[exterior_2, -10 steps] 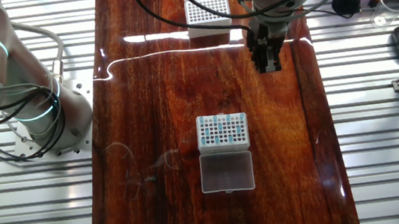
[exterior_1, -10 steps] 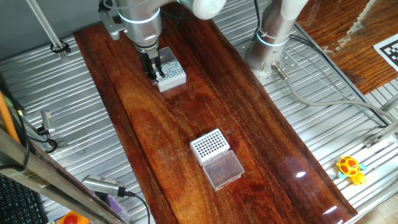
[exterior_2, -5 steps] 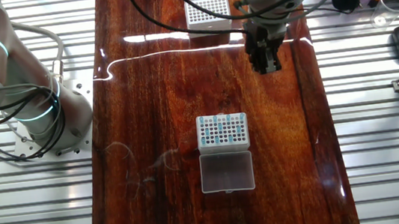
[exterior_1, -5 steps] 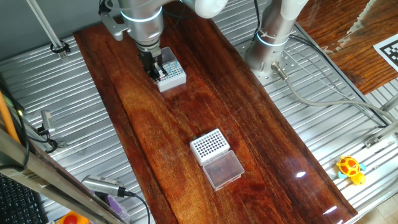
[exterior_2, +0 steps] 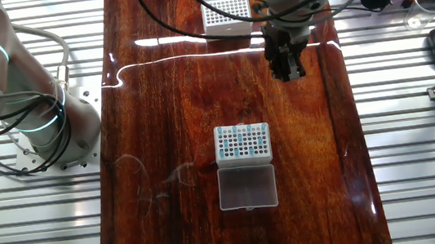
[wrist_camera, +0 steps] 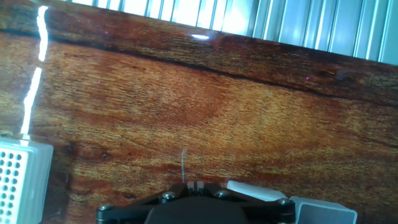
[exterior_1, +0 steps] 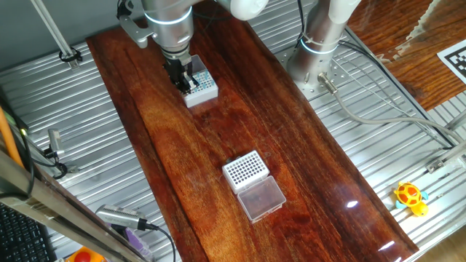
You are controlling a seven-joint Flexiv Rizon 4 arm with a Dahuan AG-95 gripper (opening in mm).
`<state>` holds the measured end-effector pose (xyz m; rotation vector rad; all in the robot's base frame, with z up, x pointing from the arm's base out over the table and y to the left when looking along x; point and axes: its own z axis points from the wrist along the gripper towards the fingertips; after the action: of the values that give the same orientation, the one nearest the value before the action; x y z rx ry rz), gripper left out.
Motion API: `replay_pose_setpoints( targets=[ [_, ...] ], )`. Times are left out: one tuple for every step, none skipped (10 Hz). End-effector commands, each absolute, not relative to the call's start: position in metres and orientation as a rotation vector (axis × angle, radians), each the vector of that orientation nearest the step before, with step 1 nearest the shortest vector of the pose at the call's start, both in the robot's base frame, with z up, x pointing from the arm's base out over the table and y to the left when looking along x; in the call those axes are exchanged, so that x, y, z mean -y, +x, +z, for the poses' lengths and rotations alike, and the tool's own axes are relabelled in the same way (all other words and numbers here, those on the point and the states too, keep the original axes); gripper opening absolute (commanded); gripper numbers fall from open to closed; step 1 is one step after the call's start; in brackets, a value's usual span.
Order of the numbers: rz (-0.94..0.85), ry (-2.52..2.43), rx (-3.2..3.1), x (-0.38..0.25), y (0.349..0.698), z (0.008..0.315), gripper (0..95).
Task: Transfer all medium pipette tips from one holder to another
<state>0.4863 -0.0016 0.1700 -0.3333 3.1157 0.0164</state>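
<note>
Your black two-finger gripper (exterior_2: 287,70) (jaw state hidden) hangs beside, not over, the teal-dotted white square rack (exterior_2: 243,144).

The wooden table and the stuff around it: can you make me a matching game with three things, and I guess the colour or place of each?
Things:
1. pipette tips
2. rack with dark holes
3. toy turtle

Colour or place:
A. yellow, lying on the metal slats beside the wood
B. teal, standing in a white rack
C. white, no teal tips in it, with a clear lid right next to it

Right pairs: 1-B, 2-C, 3-A
</note>
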Motion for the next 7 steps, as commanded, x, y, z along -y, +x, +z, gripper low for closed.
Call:
replay_pose_setpoints(
  targets=[
    [0.018, -0.339, -3.111, 0.0016, 0.4873, 0.1693, 0.0],
    [0.001, -0.432, -3.096, 0.0016, 0.4873, 0.1693, 0.0],
    [0.008, -0.467, -3.085, 0.0016, 0.4873, 0.1693, 0.0],
    [0.021, -0.481, -3.085, 0.0016, 0.4873, 0.1693, 0.0],
    [0.021, -0.501, -3.086, 0.0016, 0.4873, 0.1693, 0.0],
    [0.020, -0.526, -3.084, 0.0016, 0.4873, 0.1693, 0.0],
    [0.022, -0.547, -3.079, 0.0016, 0.4873, 0.1693, 0.0]
  ],
)
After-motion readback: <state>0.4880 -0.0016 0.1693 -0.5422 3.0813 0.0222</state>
